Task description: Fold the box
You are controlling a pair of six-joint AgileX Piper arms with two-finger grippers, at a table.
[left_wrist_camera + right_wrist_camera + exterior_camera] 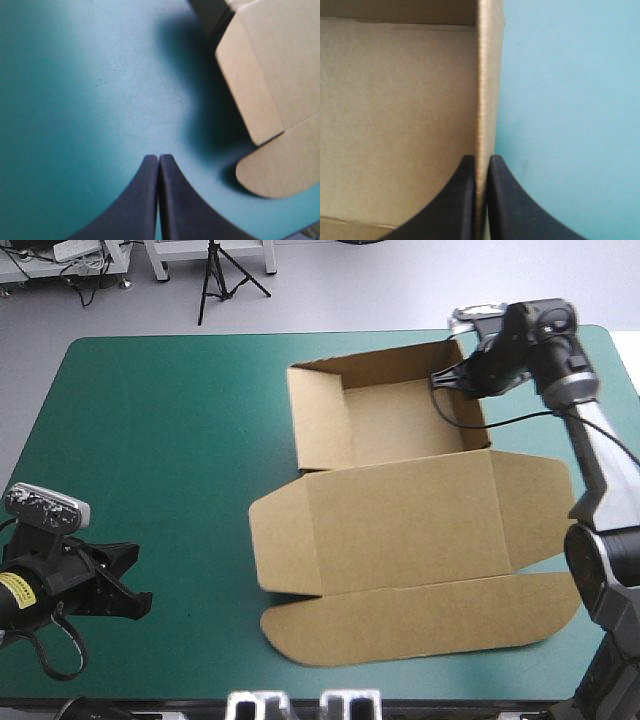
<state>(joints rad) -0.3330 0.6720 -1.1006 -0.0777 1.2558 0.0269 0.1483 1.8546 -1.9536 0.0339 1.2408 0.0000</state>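
Note:
The brown box (pixel 400 510) lies at the table's middle right as an open tray with raised walls at the far side and its lid spread flat toward the near edge. My right gripper (pixel 447 380) is at the tray's far right corner, shut on the box: the right wall's edge (pixel 482 100) stands pinched between its fingers (pixel 460 200). My left gripper (pixel 135 585) hangs high over the teal-green cover at the near left, shut and holding nothing, well apart from the box. In the left wrist view the lid's rounded flaps (pixel 270 100) lie ahead and to one side of that gripper (pixel 158 160).
Bare teal-green cover (pixel 160 440) stretches over the left half of the table. The lid's front flap (pixel 420 625) reaches close to the near edge. A tripod stands beyond the far edge.

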